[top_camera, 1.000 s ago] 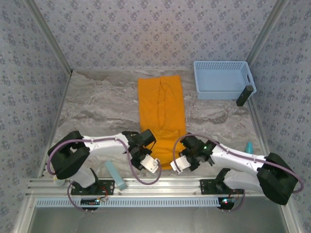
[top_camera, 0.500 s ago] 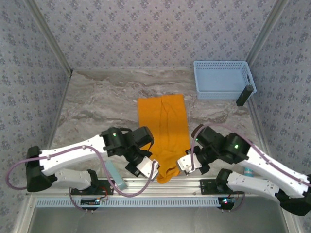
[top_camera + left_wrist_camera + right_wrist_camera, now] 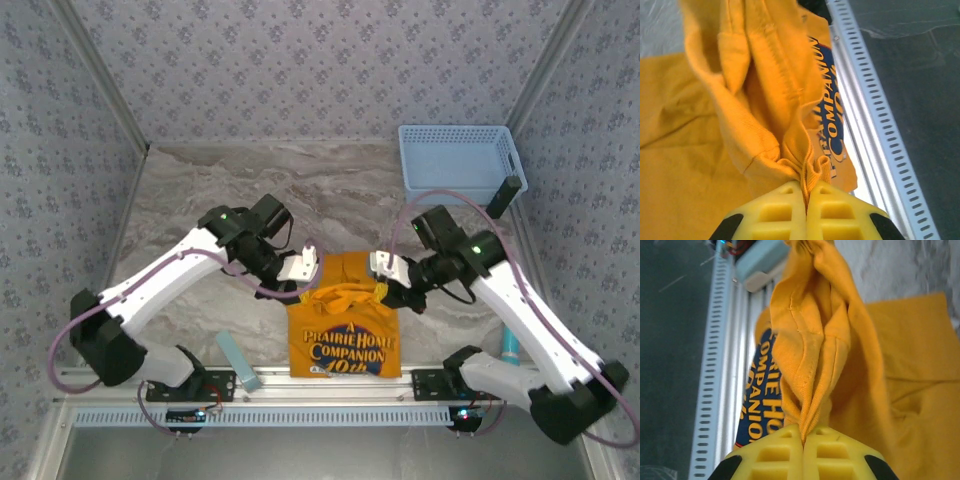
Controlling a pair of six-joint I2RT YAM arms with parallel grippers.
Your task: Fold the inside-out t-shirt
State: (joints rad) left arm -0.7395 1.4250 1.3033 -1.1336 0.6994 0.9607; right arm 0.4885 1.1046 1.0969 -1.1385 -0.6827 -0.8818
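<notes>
The orange-yellow inside-out t-shirt (image 3: 345, 325) hangs bunched between my two grippers over the near half of the table. Its lower part drapes toward the front rail, with the dark printed lettering (image 3: 345, 350) facing up. My left gripper (image 3: 308, 262) is shut on a gathered fold at the shirt's left top. In the left wrist view, cloth (image 3: 755, 100) is pinched between the yellow fingertips of the left gripper (image 3: 806, 186). My right gripper (image 3: 382, 268) is shut on the right top, where folds of the shirt (image 3: 815, 315) run into the closed jaws of the right gripper (image 3: 803, 432).
A light blue basket (image 3: 460, 165) stands at the back right with a black object (image 3: 505, 197) leaning at its corner. A teal object (image 3: 238, 362) lies by the left base and another (image 3: 512, 345) by the right. The slotted metal rail (image 3: 330, 412) runs along the near edge.
Both grippers have risen and moved away from the bases, carrying the shirt's edge with them. The shirt, flat and plain orange before, now hangs with its printed face showing.
</notes>
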